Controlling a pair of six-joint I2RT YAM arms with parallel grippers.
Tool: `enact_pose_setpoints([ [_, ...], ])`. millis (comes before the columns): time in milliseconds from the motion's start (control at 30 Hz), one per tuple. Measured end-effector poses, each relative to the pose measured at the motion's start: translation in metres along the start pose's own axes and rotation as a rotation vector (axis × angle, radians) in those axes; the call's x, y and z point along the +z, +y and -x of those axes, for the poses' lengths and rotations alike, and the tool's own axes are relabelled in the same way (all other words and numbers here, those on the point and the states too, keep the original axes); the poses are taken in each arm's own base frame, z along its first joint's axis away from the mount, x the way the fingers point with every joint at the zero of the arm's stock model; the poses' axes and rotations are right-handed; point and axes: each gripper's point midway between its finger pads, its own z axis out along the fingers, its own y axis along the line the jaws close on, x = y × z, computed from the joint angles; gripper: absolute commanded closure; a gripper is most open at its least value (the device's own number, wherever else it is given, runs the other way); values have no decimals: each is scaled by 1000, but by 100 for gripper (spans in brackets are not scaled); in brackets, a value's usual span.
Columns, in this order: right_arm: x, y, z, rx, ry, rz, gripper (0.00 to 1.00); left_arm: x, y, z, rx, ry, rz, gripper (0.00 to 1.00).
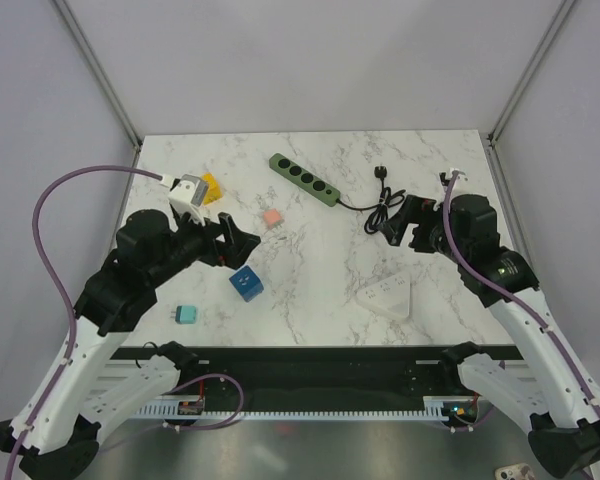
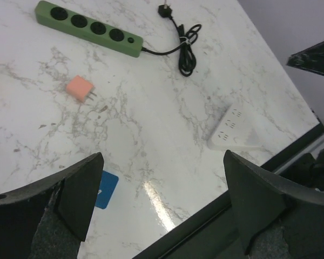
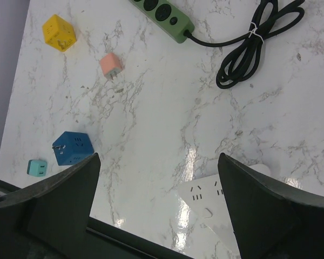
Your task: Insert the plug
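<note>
**Hovering wide over a scattered bench, plug untouched**

Both arms hang above the white marbled bench (image 1: 320,260) with nothing held. The left pincer (image 2: 164,199) is spread wide, its two dark fingers (image 2: 78,197) standing far apart in the left wrist view with bare bench between them. The right pincer (image 3: 159,199) is just as wide and equally unloaded.

The green four-socket power strip (image 1: 304,179) lies slantwise at the far middle of the bench. The small salmon-pink plug with metal prongs (image 1: 272,217) lies on the bench near that strip, on the side towards the arm bases and clear of it. It touches nothing else.

From the strip's right end a black cable (image 1: 380,205) runs off into a tied coil, and the right pincer hovers by that coil. A yellow cube (image 1: 210,185) lies left of the strip, close to the left arm's wrist. A blue cube adapter (image 1: 246,284) lies well nearer the bases than the strip, and a small teal plug block (image 1: 187,315) is further still to the near left. A white triangular socket block (image 1: 385,296) lies well on the near right of the strip.
</note>
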Motion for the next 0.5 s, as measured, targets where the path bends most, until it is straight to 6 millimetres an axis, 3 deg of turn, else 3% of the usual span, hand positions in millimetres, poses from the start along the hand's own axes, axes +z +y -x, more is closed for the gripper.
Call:
enact_pose_setpoints([
  [100,-3,2,1,7,-6,10,2,4,18,-11,18,24,85,0],
  [300,1,1,-15,52,35,21,2,26,55,-59,75,204,220,0],
  [500,2,-1,-24,79,59,22,2,65,68,-115,73,492,227,0],
])
